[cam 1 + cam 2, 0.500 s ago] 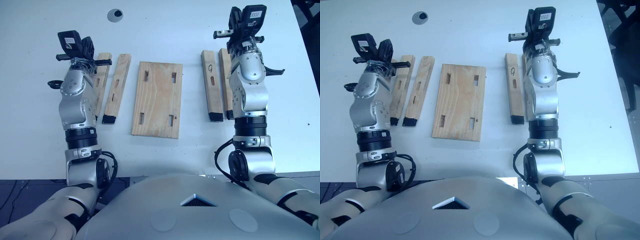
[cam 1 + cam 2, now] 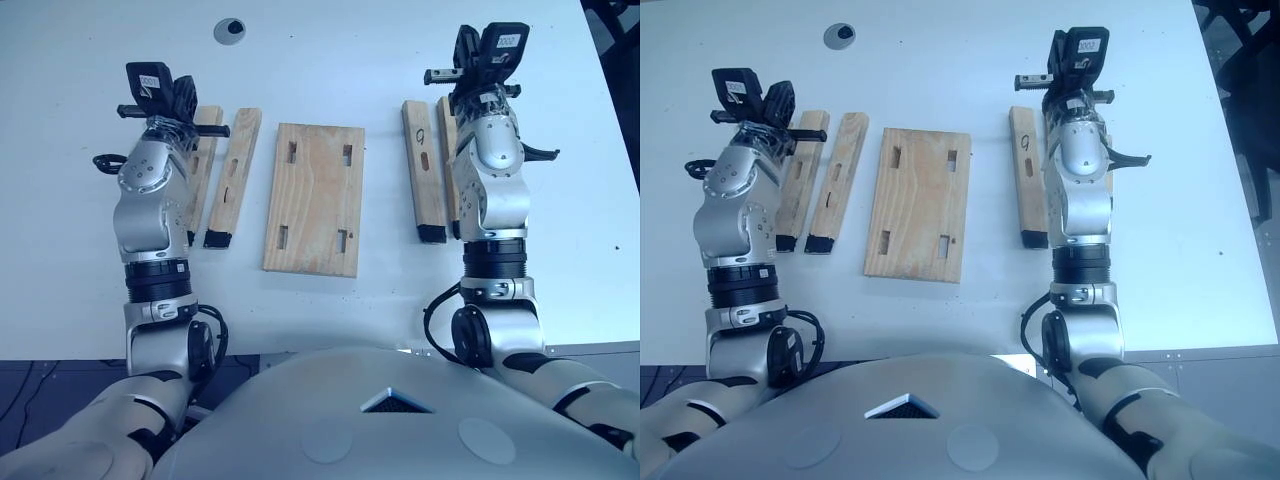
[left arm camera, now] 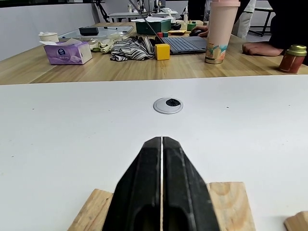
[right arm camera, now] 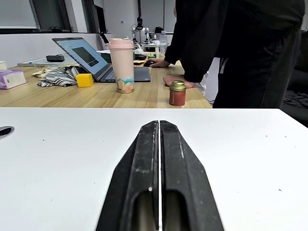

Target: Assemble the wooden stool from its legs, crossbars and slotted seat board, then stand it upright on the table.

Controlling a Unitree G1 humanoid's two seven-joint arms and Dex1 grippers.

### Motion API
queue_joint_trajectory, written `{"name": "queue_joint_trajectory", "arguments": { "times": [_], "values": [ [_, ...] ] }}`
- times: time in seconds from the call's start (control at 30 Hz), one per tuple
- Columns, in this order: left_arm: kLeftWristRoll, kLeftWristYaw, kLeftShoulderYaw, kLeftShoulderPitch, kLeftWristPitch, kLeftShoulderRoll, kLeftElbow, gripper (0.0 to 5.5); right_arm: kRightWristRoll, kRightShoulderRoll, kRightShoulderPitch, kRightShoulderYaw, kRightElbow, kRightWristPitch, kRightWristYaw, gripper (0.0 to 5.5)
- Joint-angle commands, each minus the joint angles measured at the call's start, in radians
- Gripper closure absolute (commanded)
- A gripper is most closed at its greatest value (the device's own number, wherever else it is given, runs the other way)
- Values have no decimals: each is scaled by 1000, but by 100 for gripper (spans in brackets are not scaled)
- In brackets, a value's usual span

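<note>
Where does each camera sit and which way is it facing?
Left eye view: head, looking down at the seat board; both arms show.
Right eye view: beside it, same scene.
Left wrist view: along the shut left gripper toward the grommet.
Right wrist view: along the shut right gripper across the table.
Both wrist views share the pink tumbler.

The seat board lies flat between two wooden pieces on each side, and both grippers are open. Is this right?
One mistake: the left gripper and the right gripper are shut, as both wrist views show. The rest is right.
</note>
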Motion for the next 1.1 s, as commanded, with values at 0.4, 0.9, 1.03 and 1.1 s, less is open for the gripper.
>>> {"name": "queue_joint_trajectory", "arguments": {
  "times": [0.4, 0.9, 1.03, 1.1],
  "values": [
    [-3, -56, -5, 27, 25, 26, -8, 549, -6, -2, 4, 6, 0, 4, 2, 547],
    [-173, -344, 33, 222, 378, 306, -312, 374, -8, 6, 61, -18, -32, -3, -42, 550],
    [-145, -330, 23, 275, 381, 305, -315, 305, -7, 5, 68, -23, -34, -5, -54, 550],
    [-139, -323, 33, 278, 370, 305, -296, 279, -6, 2, 70, -26, -31, -8, -57, 550]
  ]
}}
